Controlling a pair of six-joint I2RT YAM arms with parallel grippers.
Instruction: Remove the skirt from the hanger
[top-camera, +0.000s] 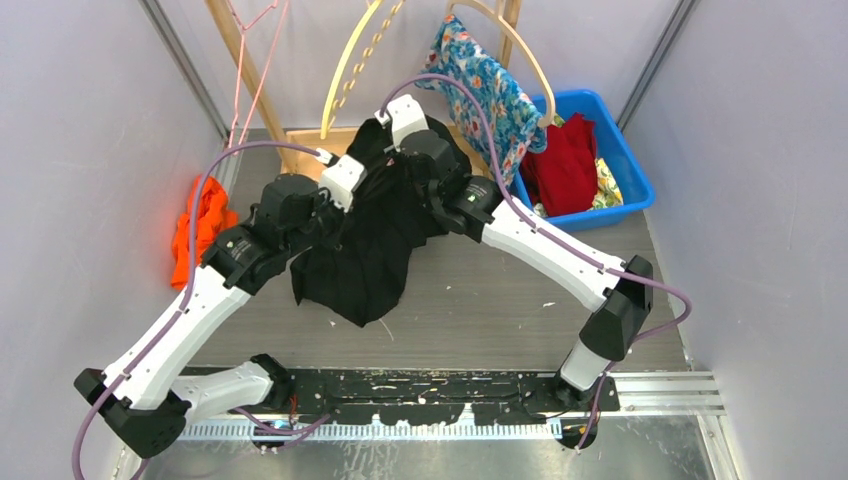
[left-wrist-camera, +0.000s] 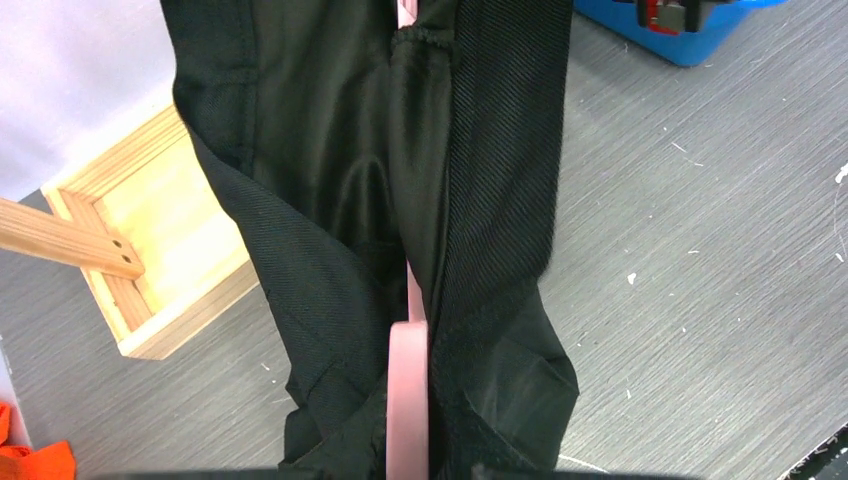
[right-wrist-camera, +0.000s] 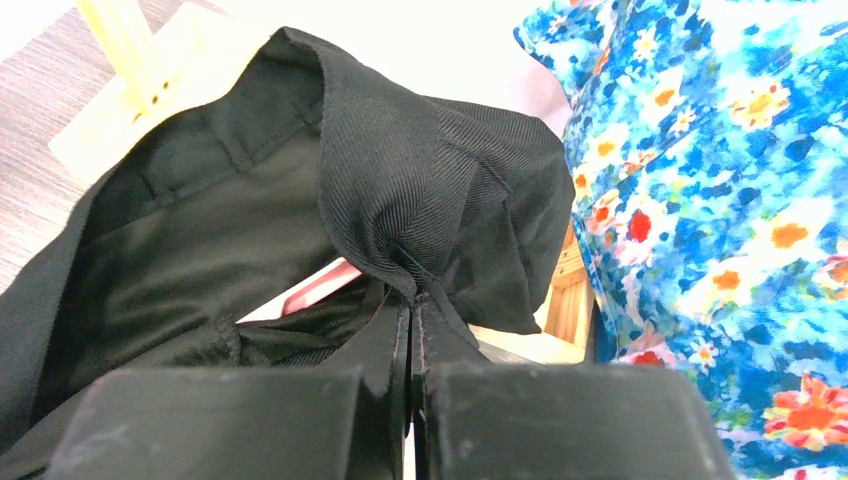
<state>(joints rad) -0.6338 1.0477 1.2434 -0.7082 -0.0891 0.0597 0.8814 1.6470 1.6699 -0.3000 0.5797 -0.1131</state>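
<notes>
A black skirt (top-camera: 360, 250) hangs bunched between my two arms, still on a pink hanger (left-wrist-camera: 408, 400). In the left wrist view the skirt (left-wrist-camera: 330, 150) drapes on both sides of the pink hanger, which runs straight into my left gripper (left-wrist-camera: 408, 472); its jaws are closed on the hanger and mostly hidden at the frame's bottom edge. My right gripper (right-wrist-camera: 412, 310) is shut on a pinched fold of the skirt's waistband (right-wrist-camera: 400, 180), with the hanger (right-wrist-camera: 310, 290) showing under the cloth. From above, my left gripper (top-camera: 345, 205) and right gripper (top-camera: 405, 160) are close together at the skirt's top.
A wooden rack base (top-camera: 310, 145) stands behind the skirt. A blue floral garment (top-camera: 490, 90) hangs on a wooden hanger at the back right. A blue bin (top-camera: 625, 165) holds red clothes. An orange cloth (top-camera: 200, 225) lies by the left wall.
</notes>
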